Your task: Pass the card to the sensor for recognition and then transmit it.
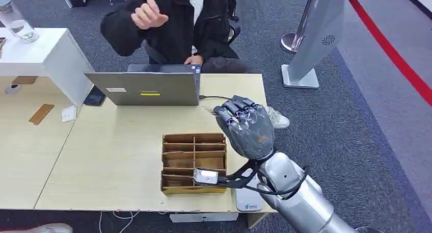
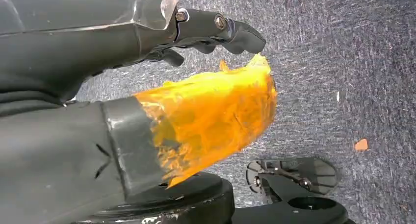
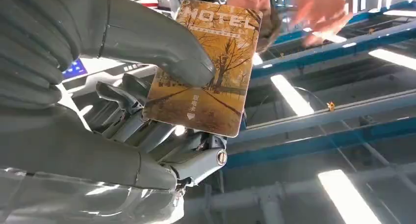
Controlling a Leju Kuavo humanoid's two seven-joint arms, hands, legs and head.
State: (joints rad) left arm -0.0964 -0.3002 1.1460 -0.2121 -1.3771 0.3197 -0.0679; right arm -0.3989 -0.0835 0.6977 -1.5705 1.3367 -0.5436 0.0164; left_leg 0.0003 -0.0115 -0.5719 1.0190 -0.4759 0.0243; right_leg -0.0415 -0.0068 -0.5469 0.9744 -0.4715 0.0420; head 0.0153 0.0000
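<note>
Fingers (image 3: pixel 147 131) and thumb (image 3: pixel 162 52) of right hand (image 1: pixel 247 126) pinch the card (image 3: pixel 206 67), held raised above table (image 1: pixel 112 151) near the laptop (image 1: pixel 147 87), w/ a person (image 1: pixel 168 24) seated opposite. Card's long axis runs out away from the palm, "HOTEL" end farthest from the wrist. Face: golden autumn trees, small white text + heart. Left hand (image 2: pixel 147 87) hangs over carpet, holding nothing, fingers partly curled.

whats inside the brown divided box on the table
The cardboard box shows brown compartments with nothing plainly lying in them. The right hand and its wrist parts cover the box's near right corner, so that part stays unknown.
</note>
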